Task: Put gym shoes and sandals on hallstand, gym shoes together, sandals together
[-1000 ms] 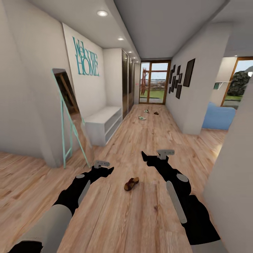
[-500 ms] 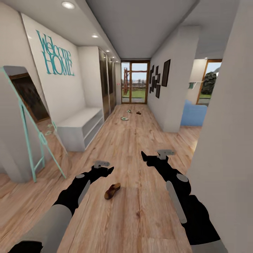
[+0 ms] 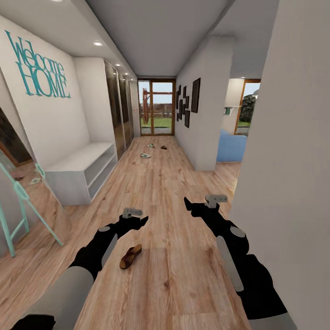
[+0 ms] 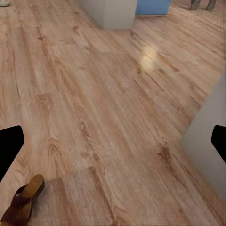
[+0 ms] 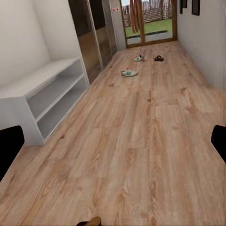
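The near sandal (image 3: 130,256) lies on the corridor floor (image 3: 183,275) in the head view, just below and beside the left end effector (image 3: 137,220), well apart from the right end effector (image 3: 195,206). Across the last second the whole picture slides: the hallstand (image 3: 78,172) and mirror (image 3: 18,201) drift leftward and the sandal with them, so the camera is turning while the shoes lie put; I judge the robot is squaring up to the corridor, nothing picked up yet. Far down the floor sit a gym shoe (image 3: 145,155), another small shoe (image 3: 151,145) and the second sandal (image 3: 163,147). Both end effectors hold nothing; here I cannot tell their spread.

In the left wrist view the fingers (image 4: 9,146) stand wide apart, the sandal (image 4: 23,200) near one fingertip, untouched.

In the right wrist view the fingers (image 5: 8,146) are likewise apart, looking past the rack (image 5: 47,94) to the distant gym shoe (image 5: 128,72), shoe (image 5: 140,58) and sandal (image 5: 159,58).
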### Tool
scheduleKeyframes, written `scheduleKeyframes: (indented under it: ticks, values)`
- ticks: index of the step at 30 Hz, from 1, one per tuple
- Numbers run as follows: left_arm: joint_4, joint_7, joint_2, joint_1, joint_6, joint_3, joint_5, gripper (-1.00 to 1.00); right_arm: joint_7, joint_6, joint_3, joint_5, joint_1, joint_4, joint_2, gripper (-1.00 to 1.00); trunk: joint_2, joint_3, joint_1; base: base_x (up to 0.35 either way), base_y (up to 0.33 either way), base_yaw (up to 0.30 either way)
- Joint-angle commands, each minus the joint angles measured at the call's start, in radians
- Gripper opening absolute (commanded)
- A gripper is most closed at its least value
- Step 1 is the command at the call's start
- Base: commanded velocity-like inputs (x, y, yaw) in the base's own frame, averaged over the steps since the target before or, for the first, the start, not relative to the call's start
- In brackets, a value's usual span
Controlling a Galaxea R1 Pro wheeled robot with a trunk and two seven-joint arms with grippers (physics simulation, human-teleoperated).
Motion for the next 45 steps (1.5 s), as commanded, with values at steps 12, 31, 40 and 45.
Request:
scheduleKeyframes:
  ticks: [12, 31, 40, 45]
  values:
    - [-0.008, -0.004, 0.001, 0.0, 0.007, 0.002, -0.001, 1.0, 0.002, 0.004, -0.001, -0.004, -0.001, -0.002, 0.0, 1.0, -0.001, -0.001, 0.0, 0.322, 0.0, -0.026]
    - [-0.008, -0.004, 0.001, 0.001, 0.007, 0.002, -0.001, 1.0, 0.003, -0.002, -0.002, -0.004, -0.001, -0.003, 0.0, 1.0, -0.001, -0.001, 0.0, 0.337, 0.0, 0.0]
    - [-0.008, -0.005, 0.001, 0.001, 0.006, 0.014, 0.0, 1.0, 0.003, -0.001, -0.001, -0.004, -0.001, -0.003, 0.0, 1.0, -0.001, -0.001, 0.0, 0.337, 0.0, 0.0]
    - [-0.008, -0.009, 0.0, 0.001, 0.006, 0.031, 0.0, 1.0, 0.003, -0.001, -0.001, -0.004, -0.001, -0.003, 0.0, 1.0, -0.001, -0.001, 0.0, 0.337, 0.0, 0.0]
